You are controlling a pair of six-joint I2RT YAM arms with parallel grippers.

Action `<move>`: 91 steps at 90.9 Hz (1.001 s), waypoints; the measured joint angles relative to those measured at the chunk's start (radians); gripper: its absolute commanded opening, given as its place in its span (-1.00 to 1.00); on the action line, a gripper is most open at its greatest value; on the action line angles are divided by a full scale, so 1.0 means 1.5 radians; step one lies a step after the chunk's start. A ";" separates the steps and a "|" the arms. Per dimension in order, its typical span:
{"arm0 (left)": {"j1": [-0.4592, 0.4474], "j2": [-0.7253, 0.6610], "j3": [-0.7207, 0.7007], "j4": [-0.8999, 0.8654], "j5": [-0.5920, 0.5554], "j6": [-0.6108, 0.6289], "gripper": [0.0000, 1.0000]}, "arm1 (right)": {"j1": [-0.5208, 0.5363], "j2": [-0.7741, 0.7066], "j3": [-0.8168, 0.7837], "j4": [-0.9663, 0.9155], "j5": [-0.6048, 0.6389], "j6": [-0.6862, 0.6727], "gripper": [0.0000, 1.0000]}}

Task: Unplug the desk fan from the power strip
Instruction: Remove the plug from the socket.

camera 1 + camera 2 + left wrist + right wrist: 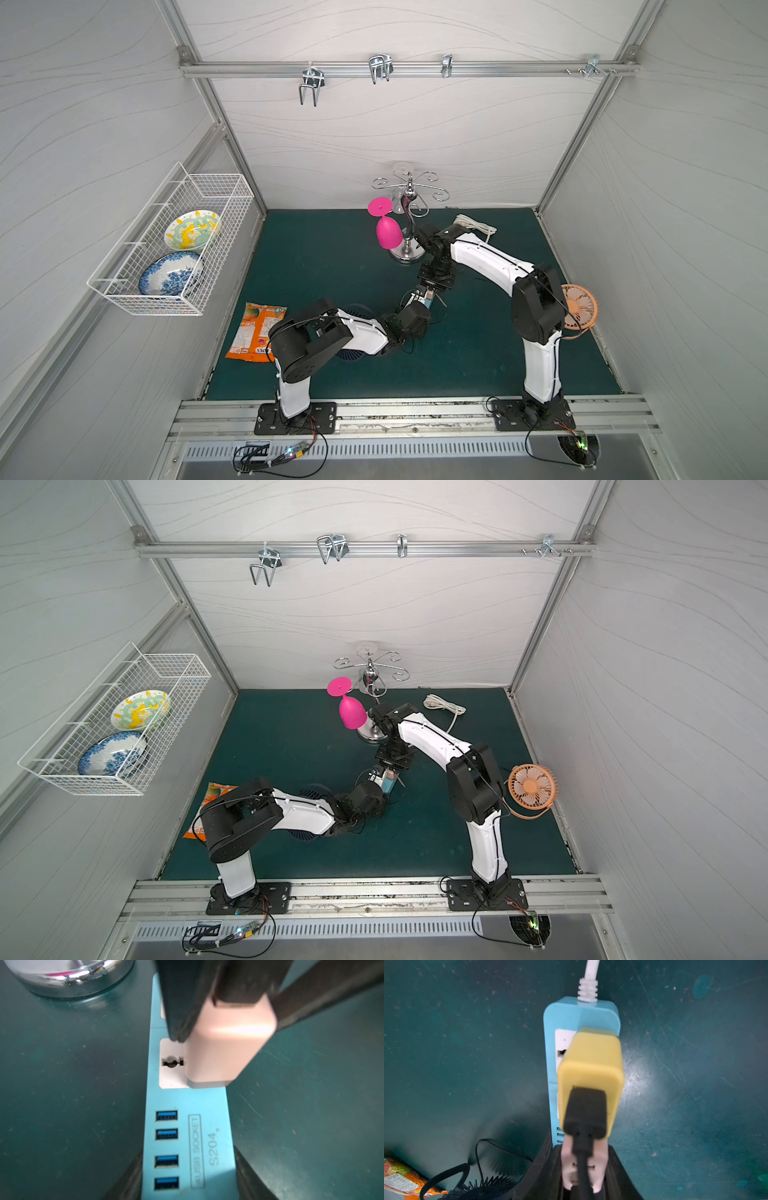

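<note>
The light-blue power strip point(187, 1101) lies on the green mat, its white cord point(591, 968) leading away. My left gripper point(189, 1178) is shut on its USB end, one finger on each long side. A pink plug block point(224, 1047) sits on the outlet nearest the USB ports, with a black cable in its top. My right gripper point(584, 1167) is shut on it from above. A yellow plug block point(591, 1059) with a black cable fills the outlet by the cord. An orange desk fan point(579, 307) stands at the right edge. A dark fan point(353, 316) lies under my left arm.
A chrome glass rack point(409, 249) with a hanging pink wine glass point(388, 232) stands just behind the strip. An orange snack bag point(257, 328) lies front left. A wire basket point(124, 291) with two plates hangs on the left wall. The coiled cord point(478, 224) lies at the back.
</note>
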 measured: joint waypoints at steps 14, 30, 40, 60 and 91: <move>-0.001 0.000 0.000 -0.008 0.003 -0.006 -1.00 | 0.007 -0.001 -0.015 0.013 0.014 0.006 -1.00; -0.001 0.000 -0.001 -0.016 0.007 -0.008 -1.00 | 0.010 -0.002 -0.029 0.030 0.022 0.010 -1.00; -0.001 0.000 -0.001 -0.016 0.007 -0.010 -1.00 | 0.011 0.003 -0.015 0.018 0.024 0.010 -1.00; 0.006 0.000 -0.001 -0.020 0.003 -0.021 -1.00 | 0.017 0.080 0.104 -0.067 0.021 -0.026 -1.00; 0.000 0.000 -0.001 -0.016 0.008 -0.009 -1.00 | 0.007 -0.047 -0.086 0.063 0.019 0.014 -1.00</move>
